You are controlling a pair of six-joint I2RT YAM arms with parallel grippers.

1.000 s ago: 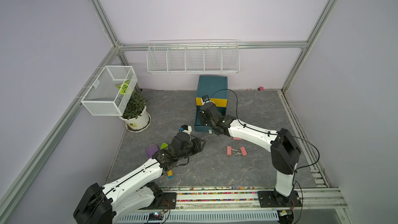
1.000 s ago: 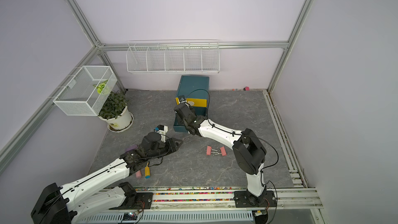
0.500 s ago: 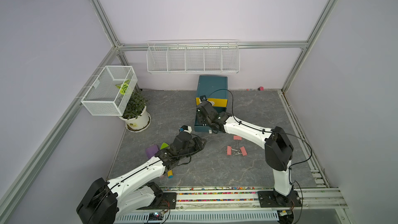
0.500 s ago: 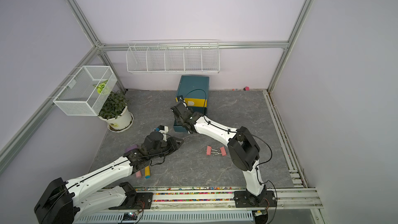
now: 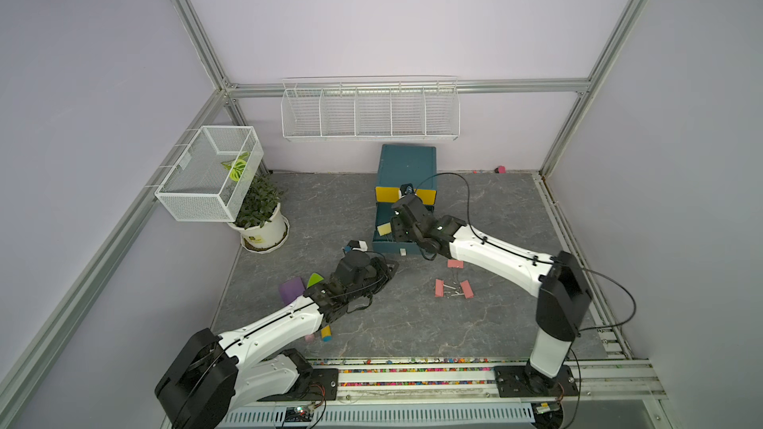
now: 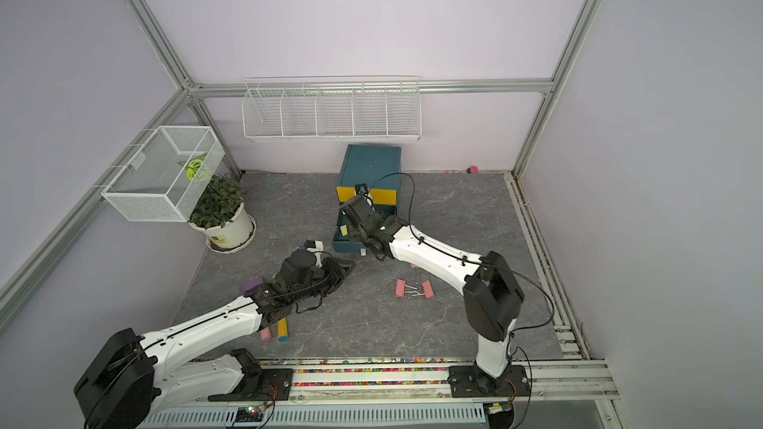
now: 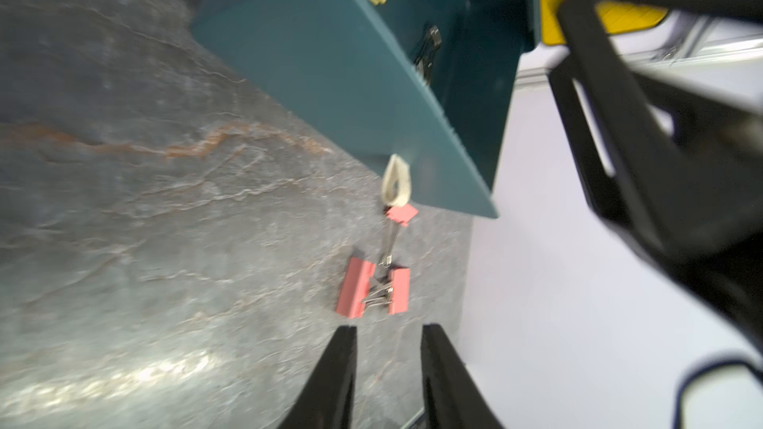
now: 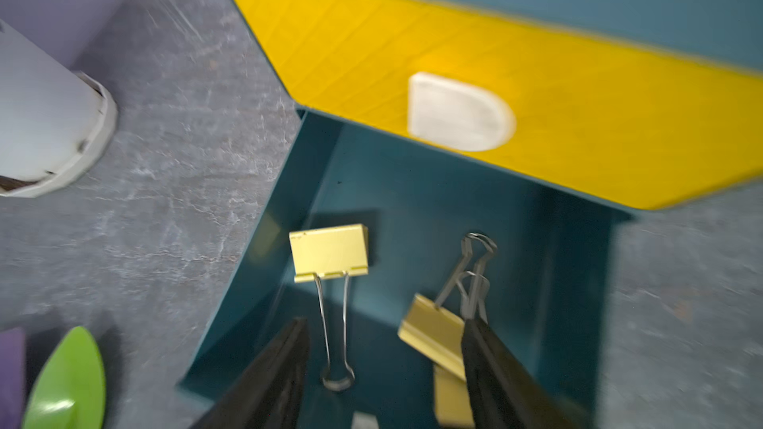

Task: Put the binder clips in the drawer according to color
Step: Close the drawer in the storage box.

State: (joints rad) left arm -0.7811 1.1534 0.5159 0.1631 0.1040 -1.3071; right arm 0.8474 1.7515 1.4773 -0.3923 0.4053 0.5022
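**Q:** Grey marbled floor [image 5: 413, 332], lilac walls behind. Location of the drawer cabinet?
**A:** Drawer cabinet [image 5: 406, 163] stands at the back wall, under the white wire shelf [image 5: 370, 134]. Its yellow top front [image 8: 578, 96] is closed. One teal drawer [image 8: 256, 282] below it is pulled out.

**Q:** Contents of the teal drawer?
**A:** Three yellow binder clips [image 8: 329, 252] lie on its bottom, handles pointing opposite ways.

**Q:** Right gripper status?
**A:** Right gripper [image 8: 384, 323] hangs over the teal drawer, jaws spread, clamping nothing. One clip's wire handles lie between the fingers.

**Q:** Left gripper status?
**A:** Left gripper [image 7: 389, 328] hovers low over the floor, jaws narrowly parted, empty.

**Q:** Other clips?
**A:** Three pink binder clips [image 7: 356, 287] lie on the floor just beyond the left gripper. Two have their handles tangled together. The third lies a little behind them, toward the cabinet.
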